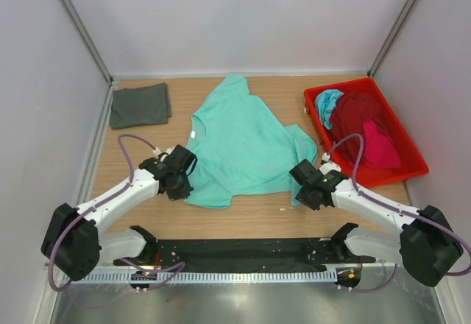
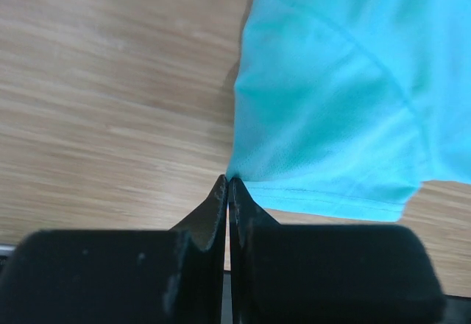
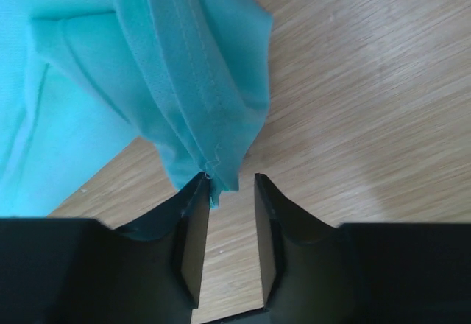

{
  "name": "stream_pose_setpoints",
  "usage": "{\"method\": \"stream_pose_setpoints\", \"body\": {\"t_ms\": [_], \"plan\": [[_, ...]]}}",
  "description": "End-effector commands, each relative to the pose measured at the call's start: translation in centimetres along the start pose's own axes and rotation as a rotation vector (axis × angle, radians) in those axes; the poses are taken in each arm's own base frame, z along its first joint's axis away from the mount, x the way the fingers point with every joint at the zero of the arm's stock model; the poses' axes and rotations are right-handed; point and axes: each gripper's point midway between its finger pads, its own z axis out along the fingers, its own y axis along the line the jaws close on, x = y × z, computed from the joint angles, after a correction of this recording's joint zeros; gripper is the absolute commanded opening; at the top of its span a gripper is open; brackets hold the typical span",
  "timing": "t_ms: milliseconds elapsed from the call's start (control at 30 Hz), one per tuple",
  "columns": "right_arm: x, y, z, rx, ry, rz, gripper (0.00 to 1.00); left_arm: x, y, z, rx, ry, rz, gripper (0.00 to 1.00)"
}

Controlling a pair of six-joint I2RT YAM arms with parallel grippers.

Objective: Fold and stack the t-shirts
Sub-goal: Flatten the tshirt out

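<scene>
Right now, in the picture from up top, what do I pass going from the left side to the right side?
dark grey t-shirt → mint green t-shirt → red tray

Right claw (image 3: 229, 180) parted, mint green t-shirt (image 3: 147, 66) hem at its tips, wooden table (image 3: 368, 81)

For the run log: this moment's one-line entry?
left gripper: shut at mint green t-shirt edge | right gripper: open, hem at jaws | dark grey t-shirt: folded
</scene>
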Motion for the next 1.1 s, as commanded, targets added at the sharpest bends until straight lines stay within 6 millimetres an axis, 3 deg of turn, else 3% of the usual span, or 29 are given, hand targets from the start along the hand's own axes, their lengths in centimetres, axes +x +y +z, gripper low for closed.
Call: {"method": "stream_pose_setpoints", "body": {"t_ms": [0, 33, 67, 200, 300, 467, 633, 833, 867, 1000, 1067], "plan": [[-1.2, -1.3, 0.4, 0.053, -0.087, 0.029, 0.29, -3.2, 0.4, -2.7, -0.037, -0.127, 0.043, 0.0], [-1.4, -1.8, 0.3, 0.07, -0.1, 0.034, 0.18, -3.1, 0.2, -2.8, -0.024, -0.123, 0.043, 0.0], [-1.6, -2.5, 0.0, 0.097, -0.108, 0.028, 0.15, -2.9, 0.2, -2.8, -0.018, -0.118, 0.041, 0.0], [-2.7, -2.6, -1.6, 0.075, -0.15, 0.043, 0.09, -2.2, 0.4, -2.4, -0.018, -0.089, 0.046, 0.0], [-3.1, -3.2, -2.1, 0.092, -0.166, 0.047, 0.08, -2.6, 0.7, -2.7, -0.031, -0.113, 0.044, 0.0], [-4.3, -4.4, -3.0, 0.15, -0.219, 0.034, 0.07, -5.0, 1.6, -4.3, -0.11, -0.204, 0.064, 0.0], [-4.9, -4.3, -3.4, 0.153, -0.24, 0.022, 0.03, -6.3, 2.5, -5.6, -0.166, -0.255, 0.082, 0.0], [-5.4, -4.3, -3.7, 0.181, -0.254, 0.007, 0.03, -5.7, 1.9, -4.7, -0.147, -0.215, 0.093, 0.0], [-5.7, -5.1, -4.1, 0.218, -0.265, 0.001, 0.03, -5.7, 1.9, -4.6, -0.149, -0.215, 0.093, 0.0], [-8.6, -5.2, -5.8, 0.267, -0.385, 0.027, 0.03, -6.6, 2.6, -4.3, -0.184, -0.229, 0.08, 0.0], [-8.8, -4.8, -5.5, 0.264, -0.38, 0.026, 0.03, -6.7, 2.3, -4.2, -0.165, -0.211, 0.07, 0.0]]}}
